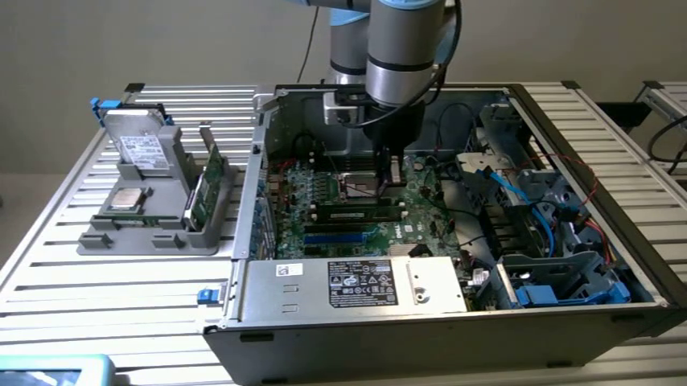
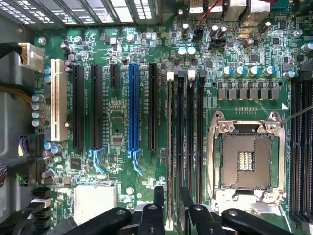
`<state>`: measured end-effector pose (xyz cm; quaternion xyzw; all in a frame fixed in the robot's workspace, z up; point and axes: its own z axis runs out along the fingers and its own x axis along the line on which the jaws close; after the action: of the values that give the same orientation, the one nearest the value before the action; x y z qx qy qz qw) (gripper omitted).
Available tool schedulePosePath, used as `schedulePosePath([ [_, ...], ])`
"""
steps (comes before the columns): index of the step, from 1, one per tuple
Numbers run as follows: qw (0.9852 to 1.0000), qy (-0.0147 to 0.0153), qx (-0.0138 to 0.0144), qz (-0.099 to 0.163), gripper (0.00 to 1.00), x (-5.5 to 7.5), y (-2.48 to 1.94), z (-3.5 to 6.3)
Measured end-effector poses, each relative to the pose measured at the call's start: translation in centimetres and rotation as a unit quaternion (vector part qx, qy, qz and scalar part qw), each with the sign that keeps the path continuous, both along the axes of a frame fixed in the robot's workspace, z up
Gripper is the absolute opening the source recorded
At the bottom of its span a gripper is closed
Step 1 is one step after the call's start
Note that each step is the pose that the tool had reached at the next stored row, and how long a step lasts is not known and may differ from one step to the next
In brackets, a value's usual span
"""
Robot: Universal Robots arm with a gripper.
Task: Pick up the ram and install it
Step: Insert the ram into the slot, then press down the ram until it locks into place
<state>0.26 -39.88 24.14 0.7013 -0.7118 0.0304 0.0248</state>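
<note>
Arm (image 1: 403, 48) of grey metal tube with light-blue joint caps reaches in from twelve o'clock of the exterior view. Its last link is upright and its wrist points straight down into the open black computer case (image 1: 601, 161) on the slatted metal table (image 1: 129, 281). The black gripper (image 1: 393, 173) hangs low over the large green motherboard (image 1: 317, 193), at about two o'clock of the square metal processor socket (image 1: 359, 190).

The long, thin green ram (image 1: 355, 215) with dark chips lies along a black memory slot at about seven o'clock of the gripper. Whether it is fully seated I cannot tell.

In the wrist view the ram (image 2: 170, 147) shows edge-on. The gripper (image 2: 171, 193) is open: its black fingers (image 2: 159, 196) stand one on each side of the stick's near end, with a gap on each side.

A grey plastic holder (image 1: 150, 217) sits on the table at nine o'clock of the case.
</note>
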Motion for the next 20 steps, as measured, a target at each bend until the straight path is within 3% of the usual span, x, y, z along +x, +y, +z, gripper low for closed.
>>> schedulePosePath([
  [16, 1.0000, 0.0004, 0.0000, 0.000, 0.26, 0.31, 0.00, 0.24],
  [20, 1.0000, 0.0004, 0.0001, 0.000, 0.11, 0.32, 0.00, 0.27],
])
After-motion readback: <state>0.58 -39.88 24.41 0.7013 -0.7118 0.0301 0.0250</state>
